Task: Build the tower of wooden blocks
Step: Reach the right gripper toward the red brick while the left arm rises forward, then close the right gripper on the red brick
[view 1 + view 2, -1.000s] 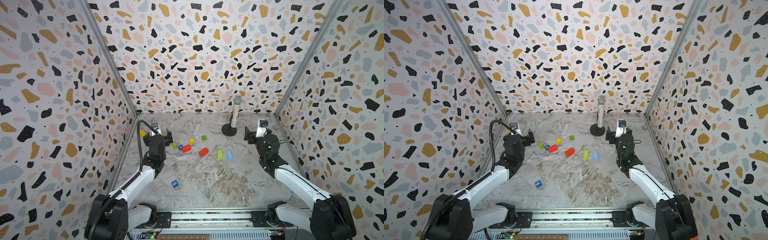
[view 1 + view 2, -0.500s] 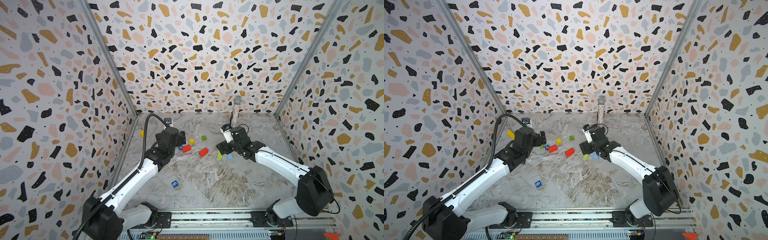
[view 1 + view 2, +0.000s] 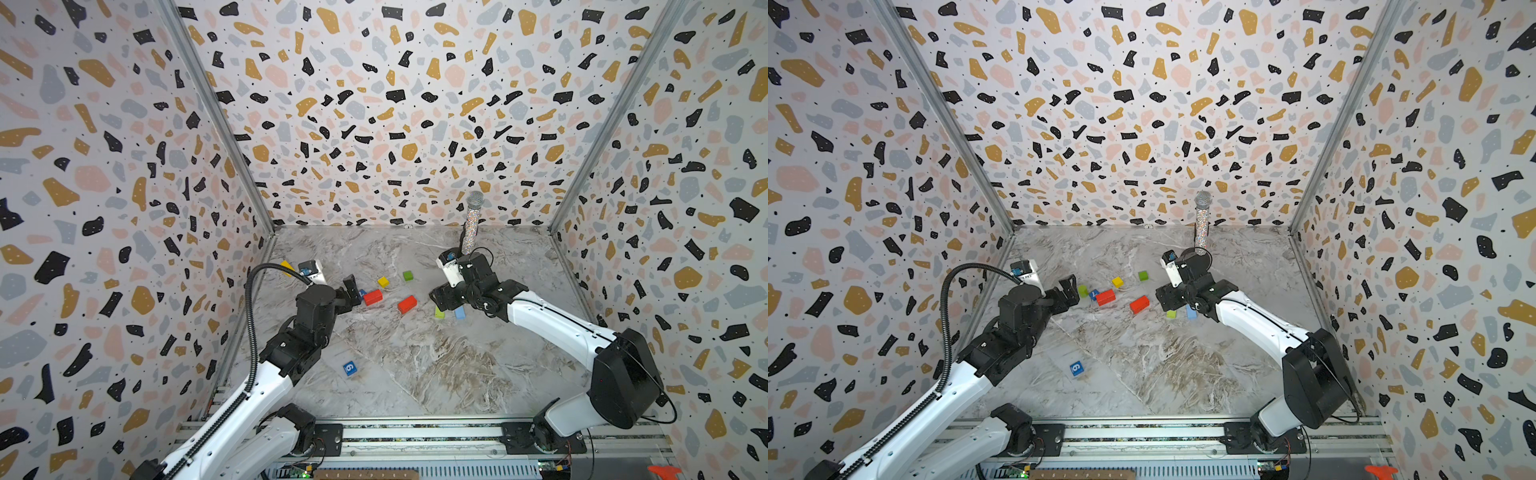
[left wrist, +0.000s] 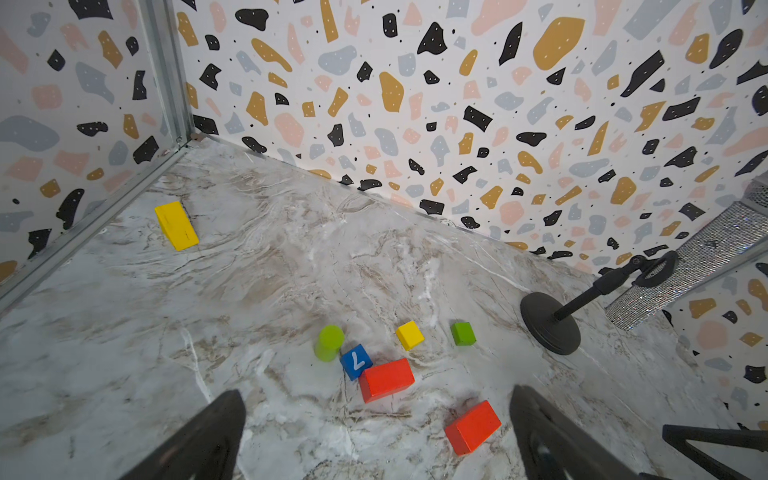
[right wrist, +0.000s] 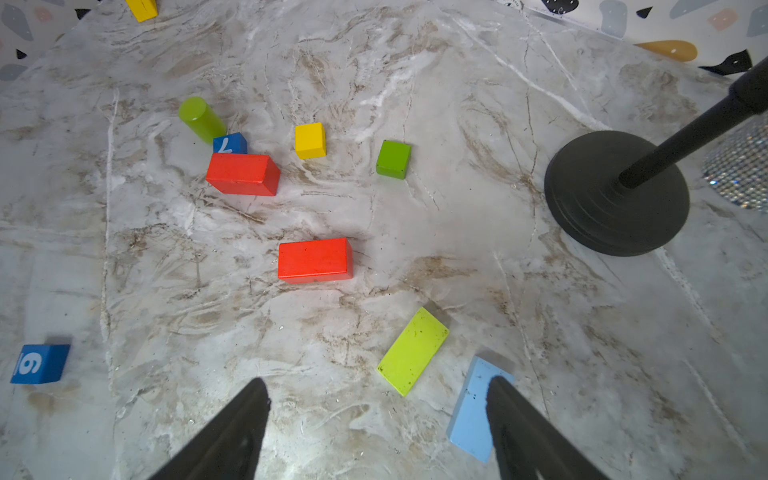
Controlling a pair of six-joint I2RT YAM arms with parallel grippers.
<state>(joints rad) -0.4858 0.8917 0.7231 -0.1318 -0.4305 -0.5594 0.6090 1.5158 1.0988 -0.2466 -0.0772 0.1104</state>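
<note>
Marble tabletop (image 3: 415, 374) sitting inside terrazzo walls (image 3: 374, 104); clock is being read off the top views, 12 = back wall. The wood blocks are all lying loose on the marble in one layer, nothing stacked yet. The main cluster is sitting around 11 o'clock of table centre. There the lime cylinder (image 3: 1083, 290) is standing on end, and the blue 7 cube (image 3: 1094, 294) is sitting just beside it at its 4 o'clock. The red brick (image 3: 1105, 296) is pressing against that cube. The yellow cube (image 3: 1117, 282) is sitting apart at the red brick's 1 o'clock, and the green cube (image 3: 1143, 275) is sitting further out at 2 o'clock. The second red brick (image 3: 1139, 304) is lying apart at the first one's 4 o'clock. The lime brick (image 5: 413, 351) and light blue brick (image 5: 473, 411) are lying side by side, close but not touching, at its 4 o'clock. The yellow brick (image 3: 286, 266) is lying alone at 10 o'clock by the side wall. The blue 9 cube (image 3: 350, 368) is sitting alone at 8 o'clock, well apart from the rest. A glitter microphone (image 3: 473, 224) is standing on a round black base at 1 o'clock near the back wall. The left gripper (image 4: 376, 392) is hovering just at 9 o'clock of the cylinder, jaws spread wide and gripping nothing. The right gripper (image 5: 377, 383) is hanging over the lime/light blue pair, jaws spread, nothing pinched. In the right wrist view one finger (image 5: 511, 415) is overlapping the light blue brick; cannot tell if it is touching.
</note>
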